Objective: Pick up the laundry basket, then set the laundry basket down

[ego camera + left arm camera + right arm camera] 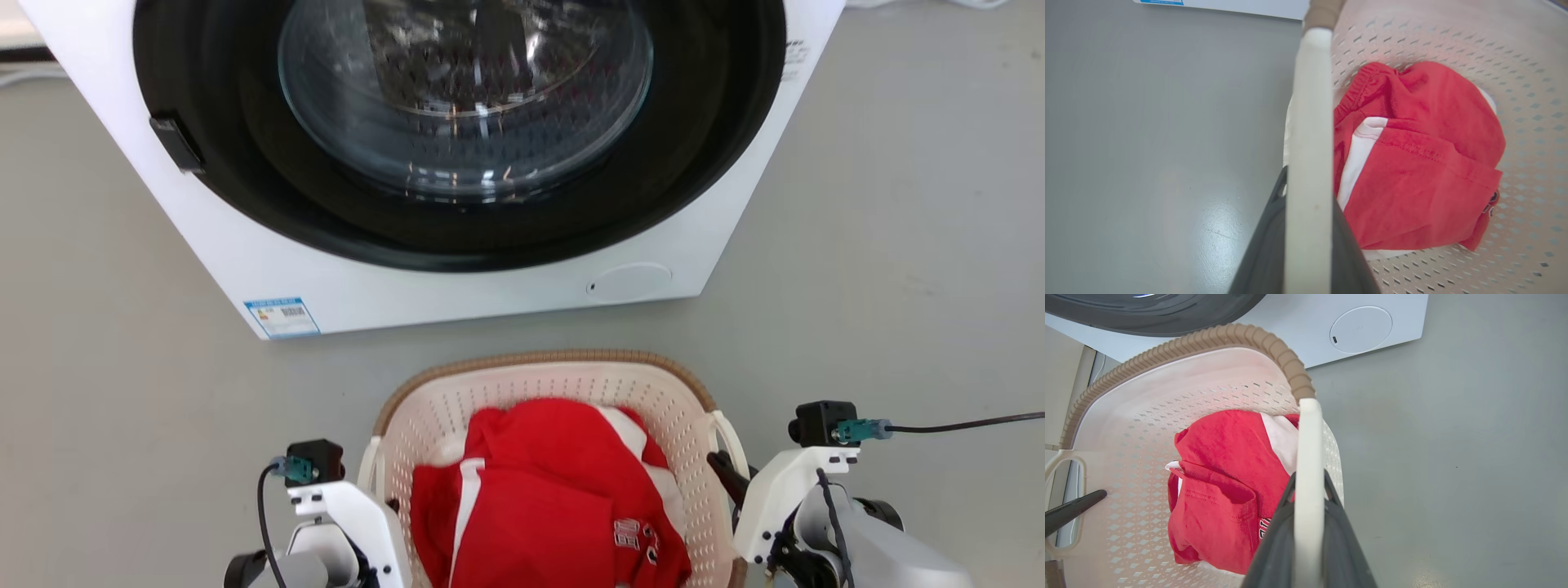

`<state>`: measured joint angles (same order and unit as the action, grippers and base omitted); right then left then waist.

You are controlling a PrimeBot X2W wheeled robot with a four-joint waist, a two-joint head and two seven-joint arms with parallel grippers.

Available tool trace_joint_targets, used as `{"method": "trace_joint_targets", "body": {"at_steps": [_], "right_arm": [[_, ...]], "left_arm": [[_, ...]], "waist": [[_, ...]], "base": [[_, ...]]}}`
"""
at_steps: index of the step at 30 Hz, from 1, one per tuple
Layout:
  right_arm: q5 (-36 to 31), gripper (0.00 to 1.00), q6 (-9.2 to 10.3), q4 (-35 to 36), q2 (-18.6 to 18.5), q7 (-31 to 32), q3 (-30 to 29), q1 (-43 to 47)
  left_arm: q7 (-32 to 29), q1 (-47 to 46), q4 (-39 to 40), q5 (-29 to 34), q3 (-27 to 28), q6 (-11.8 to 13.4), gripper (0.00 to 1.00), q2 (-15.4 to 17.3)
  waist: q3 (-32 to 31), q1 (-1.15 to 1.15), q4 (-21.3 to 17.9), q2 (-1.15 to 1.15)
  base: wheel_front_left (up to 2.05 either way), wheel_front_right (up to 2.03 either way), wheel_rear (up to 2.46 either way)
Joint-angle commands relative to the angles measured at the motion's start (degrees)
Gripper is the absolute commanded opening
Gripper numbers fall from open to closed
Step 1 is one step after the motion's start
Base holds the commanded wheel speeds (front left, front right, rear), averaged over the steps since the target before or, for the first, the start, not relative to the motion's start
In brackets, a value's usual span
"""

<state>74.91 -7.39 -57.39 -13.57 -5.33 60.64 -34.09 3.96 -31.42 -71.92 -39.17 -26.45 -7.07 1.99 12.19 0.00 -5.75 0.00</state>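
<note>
The cream perforated laundry basket (669, 425) with its brown rim lies at the bottom centre of the head view, in front of the washing machine. Red and white clothing (555, 490) lies in it. My left gripper (385, 508) is at the basket's left loop handle (1310, 102), whose white bar runs between the two dark fingers (1267, 245), so the gripper (1308, 183) is shut on it. My right gripper (727, 478) is shut the same way on the right handle (1309, 433), gripper (1308, 482). I cannot tell whether the basket touches the floor.
The white washing machine (457, 282) with its round dark door stands just beyond the basket, a narrow strip of floor between them. Grey floor (898, 245) spreads to both sides. A black cable (963, 425) trails from my right wrist.
</note>
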Motion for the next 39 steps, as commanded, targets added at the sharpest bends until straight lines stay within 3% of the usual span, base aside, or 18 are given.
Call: {"method": "trace_joint_targets", "body": {"at_steps": [1, 18, 39], "right_arm": [[1.54, 0.0, -0.1, -0.37, -0.71, 1.53, 1.52, 1.0], [5.41, 0.0, -0.1, -2.09, -0.62, 6.97, 5.51, 0.79], [7.68, 0.0, -0.1, -1.85, -0.93, 6.89, 8.46, 0.92]], "left_arm": [[-2.15, 1.25, 0.84, -1.93, 0.33, -0.41, 0.0, 1.38], [-7.88, 3.92, 2.15, -7.62, -3.39, -0.41, 0.0, 2.78], [-7.69, 4.45, 1.81, -11.65, -7.33, -0.42, 0.0, 3.25]], "waist": [[-2.99, 0.0, -0.24, 0.0], [-7.16, 0.0, -0.23, 0.0], [-7.63, 0.0, -0.33, 0.0]], "base": [[0.0, 0.0, 0.0], [0.0, 0.0, 0.0], [0.0, 0.0, 0.0]]}}
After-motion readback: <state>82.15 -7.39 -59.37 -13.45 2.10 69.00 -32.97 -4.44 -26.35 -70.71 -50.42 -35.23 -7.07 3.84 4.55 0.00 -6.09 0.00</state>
